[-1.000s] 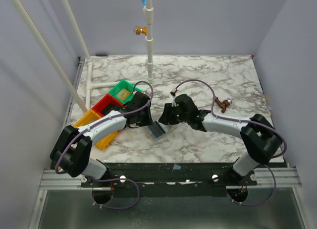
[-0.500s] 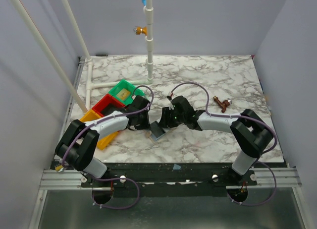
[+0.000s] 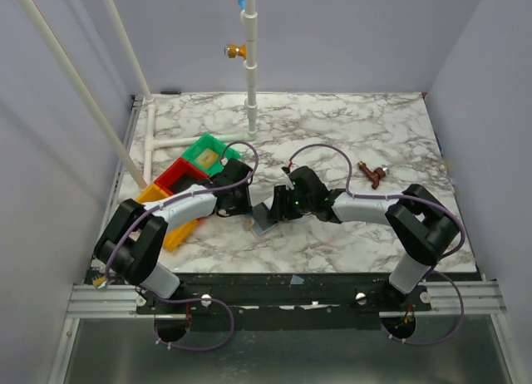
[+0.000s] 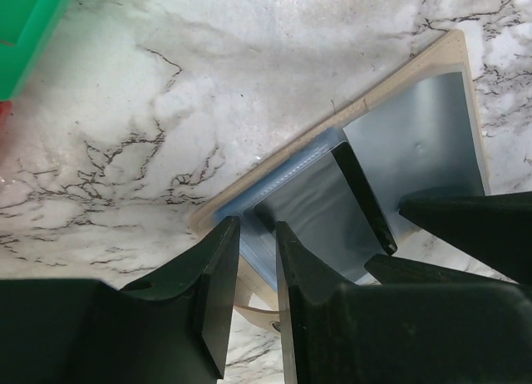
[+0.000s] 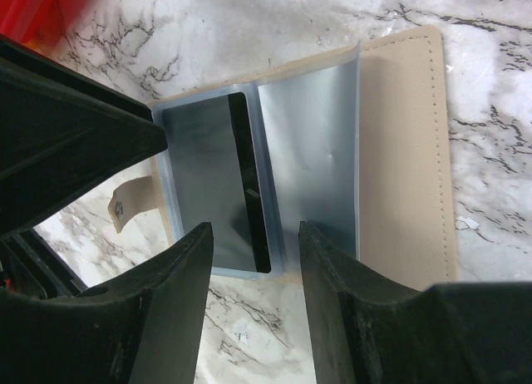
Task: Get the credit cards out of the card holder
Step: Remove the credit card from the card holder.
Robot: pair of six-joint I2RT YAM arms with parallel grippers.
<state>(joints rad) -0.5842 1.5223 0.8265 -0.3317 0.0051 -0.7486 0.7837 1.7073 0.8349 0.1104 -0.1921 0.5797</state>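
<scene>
Left gripper: the black two-finger left gripper (image 4: pixel 256 226) is bearing on the card holder's edge on the left arm's side. Its fingers are still slightly apart with the clear sleeve's rim between them, so it is not yet pinching that edge to anchor it.
Right gripper: the black two-finger right gripper (image 5: pixel 254 228) is hovering just above the holder's open inside. Its fingers are spread, gripping nothing and straddling the sleeve pocket.
Card holder: the small flat tan-beige card holder (image 5: pixel 403 151), grey-blue inside, is lying open on the white veined marble table (image 3: pixel 374 126), between the two grippers.
Card inside: a thin dark rectangular card (image 5: pixel 204 176) is sitting in the holder's clear pocket, seemingly fully seated.
Card outside: a thin tan-gold card (image 3: pixel 206 158) is lying in the green plastic tray (image 3: pixel 218 143), well apart from the holder.
Progress: judging by this, the task is partway done. One card seems to be out already, the dark card is waiting to be drawn, and any cards hidden behind it cannot be told.
</scene>
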